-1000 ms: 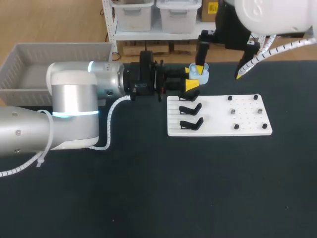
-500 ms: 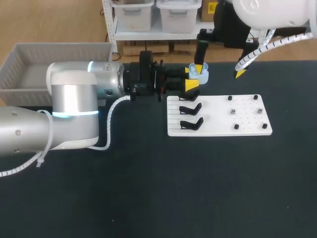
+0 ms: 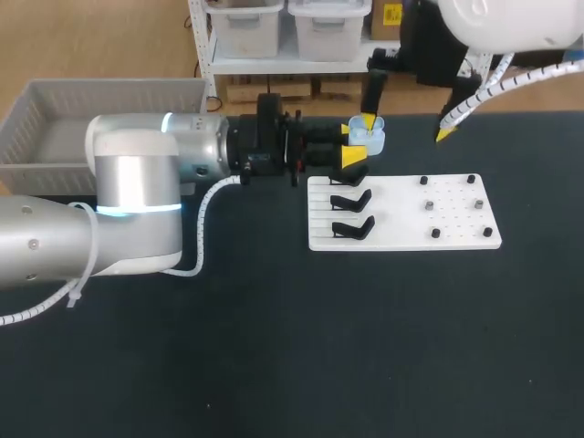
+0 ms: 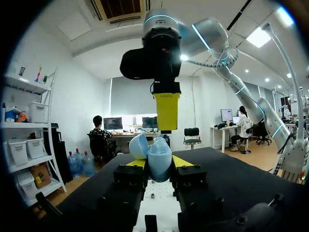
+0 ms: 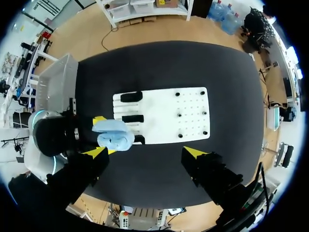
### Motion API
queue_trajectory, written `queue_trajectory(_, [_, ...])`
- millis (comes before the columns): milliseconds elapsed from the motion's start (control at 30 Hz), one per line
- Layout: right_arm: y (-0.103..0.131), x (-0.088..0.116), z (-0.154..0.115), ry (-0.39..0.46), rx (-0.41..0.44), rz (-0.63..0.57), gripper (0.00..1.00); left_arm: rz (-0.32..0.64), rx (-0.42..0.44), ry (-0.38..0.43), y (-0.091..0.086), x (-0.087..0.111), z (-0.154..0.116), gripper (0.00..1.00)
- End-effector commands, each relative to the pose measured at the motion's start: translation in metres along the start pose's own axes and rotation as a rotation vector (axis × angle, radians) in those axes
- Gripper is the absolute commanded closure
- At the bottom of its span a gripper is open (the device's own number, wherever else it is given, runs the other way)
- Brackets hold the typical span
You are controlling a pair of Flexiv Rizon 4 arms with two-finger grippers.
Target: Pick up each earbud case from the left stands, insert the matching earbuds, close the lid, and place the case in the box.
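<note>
A light-blue earbud case (image 3: 369,137) with its lid open is held above the table's far edge, my left gripper (image 3: 354,144) shut on it. In the left wrist view the case (image 4: 157,157) sits between the yellow tips of my left gripper (image 4: 158,162). My right gripper (image 3: 407,127) hangs open and wide above, one fingertip (image 3: 368,121) just over the case. From the right wrist view the case (image 5: 114,135) lies near one side of my right gripper (image 5: 146,152), nothing between its fingers. Small earbuds (image 3: 429,206) sit inside the case.
Three empty black stands (image 3: 351,200) line the board's left side, with small pegs (image 3: 471,180) on its right. A grey box (image 3: 36,109) stands at the table's far left, behind my left arm (image 3: 137,182).
My right gripper has risen slightly above the case. The left gripper and the case have stayed put.
</note>
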State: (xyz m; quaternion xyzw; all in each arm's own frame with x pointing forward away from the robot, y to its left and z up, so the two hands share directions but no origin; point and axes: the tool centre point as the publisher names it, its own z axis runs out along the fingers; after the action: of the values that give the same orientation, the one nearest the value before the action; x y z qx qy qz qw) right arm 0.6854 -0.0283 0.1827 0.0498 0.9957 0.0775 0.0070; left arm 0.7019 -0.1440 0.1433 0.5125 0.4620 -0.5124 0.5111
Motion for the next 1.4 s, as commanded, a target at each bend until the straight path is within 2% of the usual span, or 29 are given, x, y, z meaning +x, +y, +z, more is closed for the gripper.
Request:
queue_trajectory(33, [-0.001, 0.0, -0.006, -0.042, -0.019, 0.019, 0.0, 0.002, -0.005, -0.001, -0.001, 0.0, 0.0, 1.0])
queue_trajectory(200, [0.003, -0.018, -0.011, -0.106, -0.034, 0.072, 0.0, 0.002, -0.005, -0.001, -0.001, 0.0, 0.0, 1.0])
queue_trajectory(333, [0.002, -0.033, -0.008, -0.127, -0.021, 0.108, 0.0, 0.002, -0.005, -0.001, -0.001, 0.0, 0.0, 1.0])
queue_trajectory(733, [-0.001, -0.058, 0.009, -0.099, 0.02, 0.148, 0.0, 0.002, -0.005, -0.001, -0.001, 0.0, 0.0, 1.0])
queue_trajectory(1100, [-0.002, -0.051, 0.021, -0.046, 0.043, 0.146, 0.0, 0.002, -0.005, -0.001, -0.001, 0.0, 0.0, 1.0])
queue_trajectory(1400, [-0.005, -0.032, 0.02, -0.024, 0.062, 0.13, 0.0, 0.002, -0.005, -0.001, -0.001, 0.0, 0.0, 1.0])
